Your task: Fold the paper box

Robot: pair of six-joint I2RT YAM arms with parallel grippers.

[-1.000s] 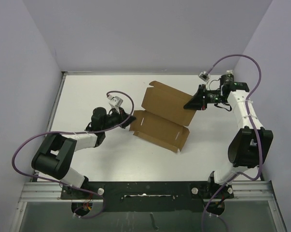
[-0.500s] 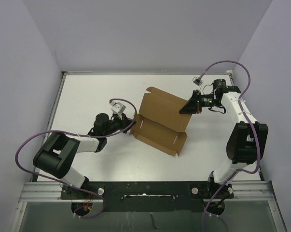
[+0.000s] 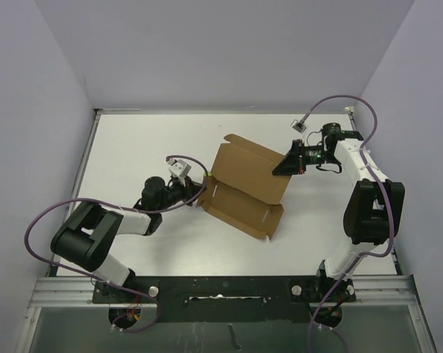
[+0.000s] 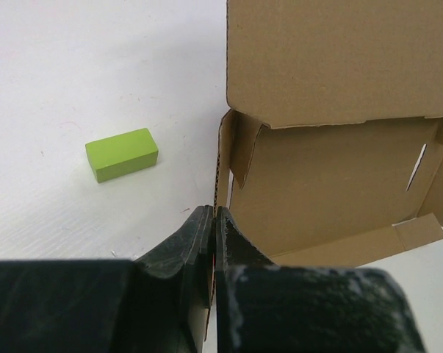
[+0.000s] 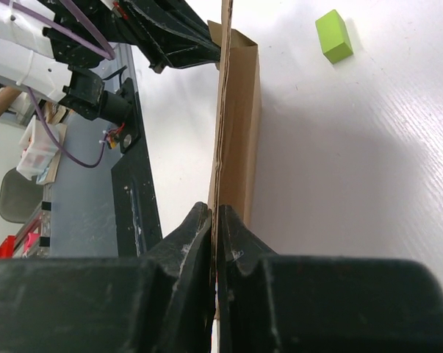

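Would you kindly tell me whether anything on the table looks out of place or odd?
A small green block lies loose on the table beside the paper box, apart from it; it seems unrelated to folding. Nothing looks damaged.

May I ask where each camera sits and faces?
Top external: overhead behind the robot, looking down on table, both arms, paper box.
Left wrist: looks along the left gripper, shut on the box wall.
Right wrist: looks along the right gripper, shut on the raised panel.
Shared: both wrist views show the green block.
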